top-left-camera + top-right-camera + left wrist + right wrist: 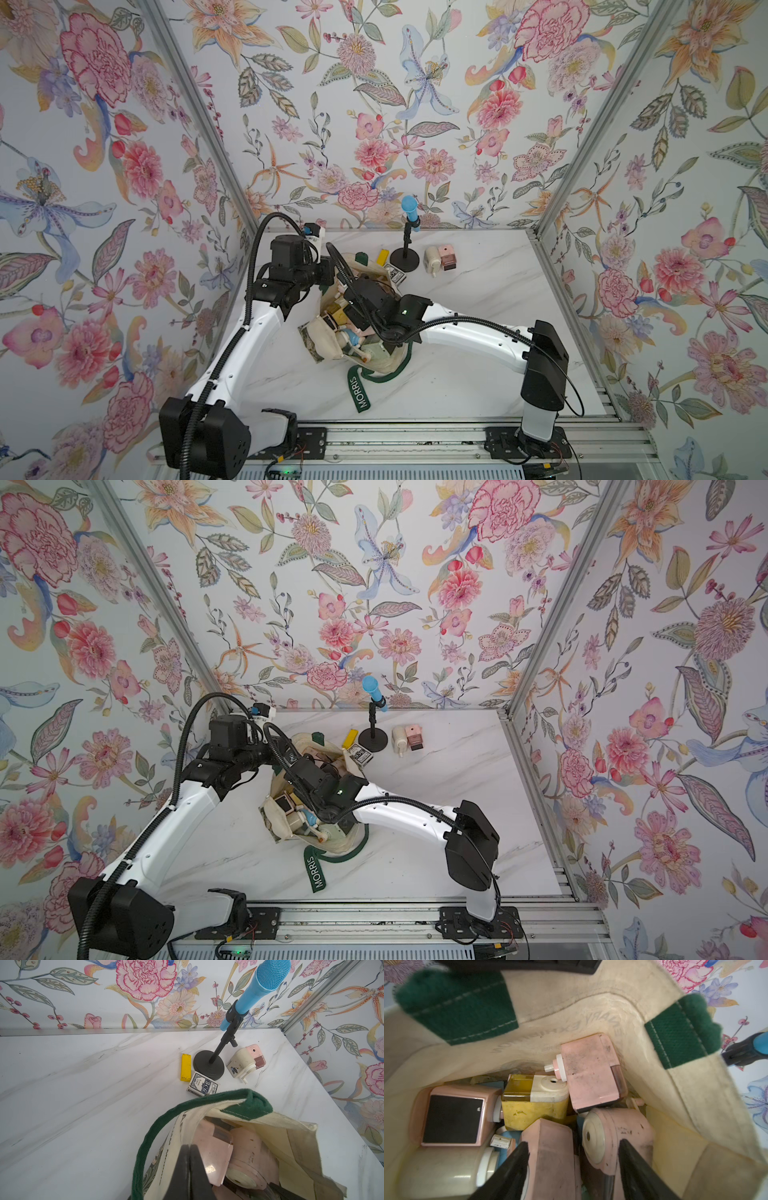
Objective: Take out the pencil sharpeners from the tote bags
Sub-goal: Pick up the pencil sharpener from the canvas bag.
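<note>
The cream tote bag (328,345) lies open mid-table, its green "MORRIS" strap (358,392) trailing toward the front. Several pencil sharpeners fill it: pink (591,1076), yellow (533,1101), cream (442,1172). My left gripper (189,1147) is shut on the bag's far rim (185,1126), holding the mouth up. My right gripper (574,1147) is open inside the bag. Its fingers straddle a boxy pink sharpener (550,1157) and a rounded pink one (612,1136). A cream sharpener (432,257) and a pink one (448,257) stand out on the table at the back.
A blue microphone (409,210) on a black stand (404,261) is just behind the bag. A flat yellow bar (382,255) and a dark printed card box (395,274) lie beside its base. Walls close in the back and both sides.
</note>
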{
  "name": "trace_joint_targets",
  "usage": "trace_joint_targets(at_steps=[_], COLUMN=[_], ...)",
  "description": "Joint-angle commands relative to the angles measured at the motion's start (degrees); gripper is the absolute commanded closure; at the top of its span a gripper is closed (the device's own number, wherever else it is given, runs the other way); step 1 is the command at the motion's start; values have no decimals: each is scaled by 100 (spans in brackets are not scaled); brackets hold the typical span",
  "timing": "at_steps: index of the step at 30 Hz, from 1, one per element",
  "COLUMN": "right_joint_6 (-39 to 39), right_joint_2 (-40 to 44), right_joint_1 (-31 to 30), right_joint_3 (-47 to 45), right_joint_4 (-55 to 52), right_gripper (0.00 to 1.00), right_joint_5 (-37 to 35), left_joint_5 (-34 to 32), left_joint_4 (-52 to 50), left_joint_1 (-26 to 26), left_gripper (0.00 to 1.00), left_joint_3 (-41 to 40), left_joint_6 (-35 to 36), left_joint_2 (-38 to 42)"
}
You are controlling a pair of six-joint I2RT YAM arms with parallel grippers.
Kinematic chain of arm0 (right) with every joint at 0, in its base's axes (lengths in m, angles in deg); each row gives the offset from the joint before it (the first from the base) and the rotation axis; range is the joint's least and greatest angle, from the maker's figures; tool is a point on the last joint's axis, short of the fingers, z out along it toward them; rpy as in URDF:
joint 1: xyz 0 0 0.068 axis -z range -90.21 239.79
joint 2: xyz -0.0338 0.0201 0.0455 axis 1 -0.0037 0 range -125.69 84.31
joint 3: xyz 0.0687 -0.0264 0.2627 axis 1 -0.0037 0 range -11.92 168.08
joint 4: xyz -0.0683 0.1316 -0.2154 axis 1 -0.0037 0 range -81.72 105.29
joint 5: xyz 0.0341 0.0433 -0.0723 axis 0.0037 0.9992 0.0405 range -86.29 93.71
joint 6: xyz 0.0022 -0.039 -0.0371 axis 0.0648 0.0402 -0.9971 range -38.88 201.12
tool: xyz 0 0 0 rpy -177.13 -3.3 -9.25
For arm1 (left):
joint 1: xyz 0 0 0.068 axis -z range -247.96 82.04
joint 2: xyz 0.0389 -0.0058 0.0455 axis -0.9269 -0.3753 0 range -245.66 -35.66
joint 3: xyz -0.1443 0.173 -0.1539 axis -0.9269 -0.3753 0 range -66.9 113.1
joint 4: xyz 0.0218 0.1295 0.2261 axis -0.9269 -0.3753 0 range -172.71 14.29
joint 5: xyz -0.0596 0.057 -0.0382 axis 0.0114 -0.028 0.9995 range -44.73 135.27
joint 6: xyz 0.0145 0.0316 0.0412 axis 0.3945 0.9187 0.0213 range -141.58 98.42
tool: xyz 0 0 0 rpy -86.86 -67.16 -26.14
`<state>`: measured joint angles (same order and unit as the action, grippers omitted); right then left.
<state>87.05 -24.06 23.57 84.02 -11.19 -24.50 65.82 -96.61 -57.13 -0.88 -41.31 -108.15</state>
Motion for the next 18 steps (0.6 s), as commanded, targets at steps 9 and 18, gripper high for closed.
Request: trace_joint_targets(at_steps=[9,18], right_joint_6=[246,215], right_joint_2=[-691,-1326], right_joint_1=[-125,-153], right_joint_3=[703,1309], right_joint_4=[-1098,-1616], right_gripper=[30,16], right_joint_5=[-1394,-1883], left_joint_5=[-52,-67], left_joint_4=[14,8], left_joint_1=[-36,-37], left_gripper=[100,100], left_joint_3=[14,2], left_joint_6=[21,30], left_joint_2=[158,180])
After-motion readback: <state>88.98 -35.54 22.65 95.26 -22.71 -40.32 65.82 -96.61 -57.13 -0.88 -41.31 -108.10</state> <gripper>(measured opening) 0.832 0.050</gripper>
